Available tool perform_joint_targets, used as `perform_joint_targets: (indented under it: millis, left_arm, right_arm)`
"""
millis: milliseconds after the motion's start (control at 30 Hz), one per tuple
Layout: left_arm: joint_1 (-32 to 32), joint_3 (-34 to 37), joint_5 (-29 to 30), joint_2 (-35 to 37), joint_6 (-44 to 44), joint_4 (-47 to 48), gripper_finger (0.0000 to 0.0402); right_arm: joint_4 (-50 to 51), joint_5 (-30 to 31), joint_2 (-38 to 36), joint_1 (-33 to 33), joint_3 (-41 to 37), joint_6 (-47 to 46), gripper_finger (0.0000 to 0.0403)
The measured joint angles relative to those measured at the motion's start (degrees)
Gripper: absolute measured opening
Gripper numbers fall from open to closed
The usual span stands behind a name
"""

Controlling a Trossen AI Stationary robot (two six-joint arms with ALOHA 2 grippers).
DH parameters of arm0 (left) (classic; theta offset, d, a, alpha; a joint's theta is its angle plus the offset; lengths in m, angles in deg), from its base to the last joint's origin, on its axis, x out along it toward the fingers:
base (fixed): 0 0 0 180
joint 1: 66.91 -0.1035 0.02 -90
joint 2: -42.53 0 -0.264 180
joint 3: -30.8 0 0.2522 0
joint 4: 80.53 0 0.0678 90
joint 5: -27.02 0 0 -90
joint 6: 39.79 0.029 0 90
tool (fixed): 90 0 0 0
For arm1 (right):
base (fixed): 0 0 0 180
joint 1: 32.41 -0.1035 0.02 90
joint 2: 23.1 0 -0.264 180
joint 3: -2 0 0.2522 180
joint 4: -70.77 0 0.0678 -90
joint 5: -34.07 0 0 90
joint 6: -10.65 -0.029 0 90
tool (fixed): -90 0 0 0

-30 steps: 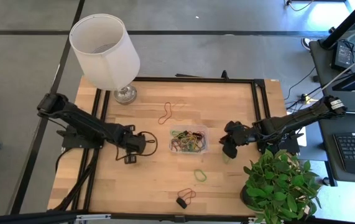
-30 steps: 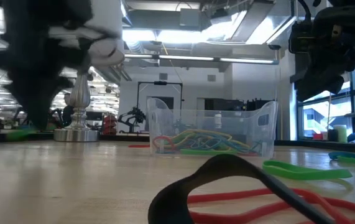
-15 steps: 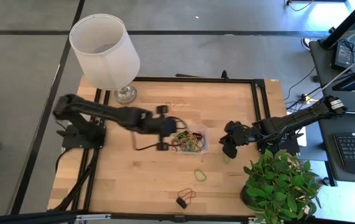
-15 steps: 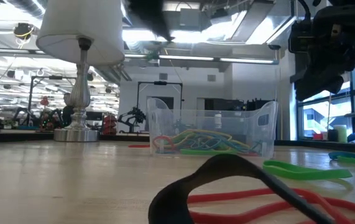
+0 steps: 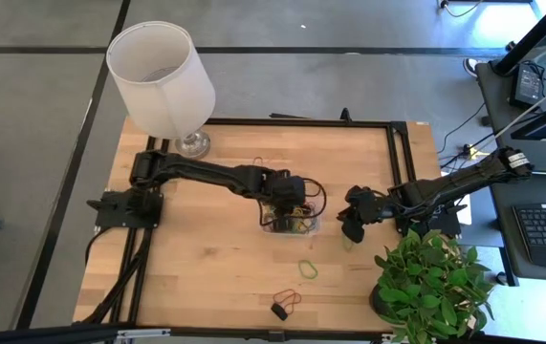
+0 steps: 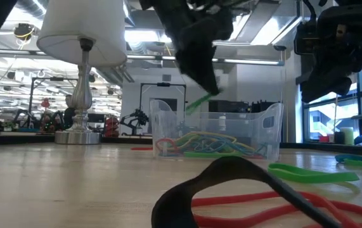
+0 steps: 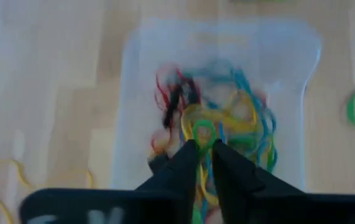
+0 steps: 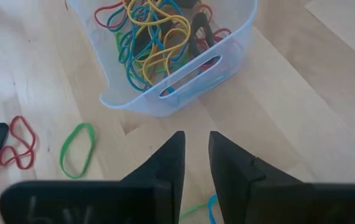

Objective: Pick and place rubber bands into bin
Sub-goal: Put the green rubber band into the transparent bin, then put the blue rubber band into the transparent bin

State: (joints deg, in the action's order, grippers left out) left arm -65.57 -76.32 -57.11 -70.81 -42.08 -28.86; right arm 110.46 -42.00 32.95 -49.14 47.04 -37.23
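The left gripper [image 5: 293,194] is right over the bin [image 5: 312,225], fingers just starting to open on a green rubber band [image 6: 198,101] that dangles just above the rim, with a tangle of other rubber bands [image 8: 154,34] lying inside the bin. The right gripper [image 5: 352,222] hangs just beside the bin on the plant [image 5: 432,284] side, fingers only narrowly apart and holding nothing. Nearer the front edge than the bin, a loose green band [image 5: 308,269] and a red band [image 5: 288,300] lie on the table [image 5: 215,277].
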Motion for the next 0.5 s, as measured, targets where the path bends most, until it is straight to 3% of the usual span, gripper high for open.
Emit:
perform_joint_targets:
  millis: [267, 500]
  left_arm:
    - [-0.05, 0.02, -0.46, -0.7, -0.01, 3.82, 0.0127]
    - [-0.1, -0.02, -1.01, 2.17, 2.62, 8.72, 0.0149]
  right_arm:
    - [-0.07, 0.0, 0.02, 0.0, 0.0, -0.04, 0.0076]
    - [-0.23, 0.0, 0.02, 0.0, 0.0, -0.02, 0.0076]
